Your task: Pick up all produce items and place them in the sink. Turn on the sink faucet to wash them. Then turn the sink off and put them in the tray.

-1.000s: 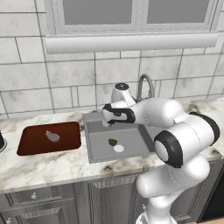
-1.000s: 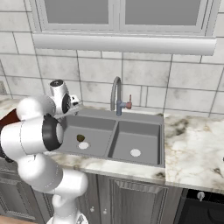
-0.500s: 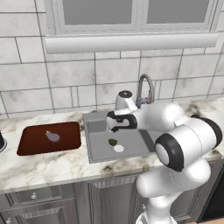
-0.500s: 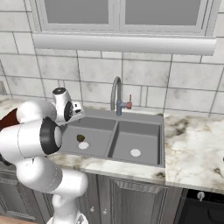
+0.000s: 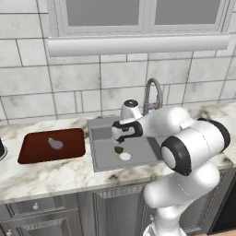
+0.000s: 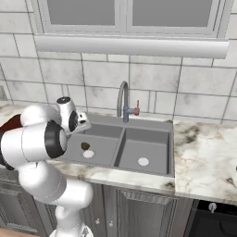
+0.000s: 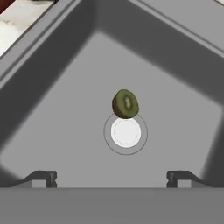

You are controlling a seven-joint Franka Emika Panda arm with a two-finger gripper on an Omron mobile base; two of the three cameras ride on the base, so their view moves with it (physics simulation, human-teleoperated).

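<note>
A small olive-brown produce item (image 7: 125, 103) lies on the floor of the sink's left basin, just beside the round drain (image 7: 125, 132); it also shows as the same item (image 5: 118, 150) (image 6: 85, 146) in both base views. My gripper (image 7: 111, 177) hangs open above it, its fingers wide apart and holding nothing; from the left base view the gripper (image 5: 120, 138) is over the left basin. The purple eggplant (image 5: 55, 144) rests in the reddish-brown tray (image 5: 32, 152) left of the grey sink (image 5: 101, 123). The gooseneck faucet (image 5: 153, 90) (image 6: 122, 99) stands behind the sink.
The right basin (image 6: 143, 161) holds only its drain. Marble counter (image 6: 203, 152) extends to the right of the sink. A tiled wall and window ledge rise behind the faucet. A dark object (image 5: 1, 150) sits at the counter's far left edge.
My hand has swung slightly right and lowered toward the left basin. The gripper stayed open. The produce items have not moved.
</note>
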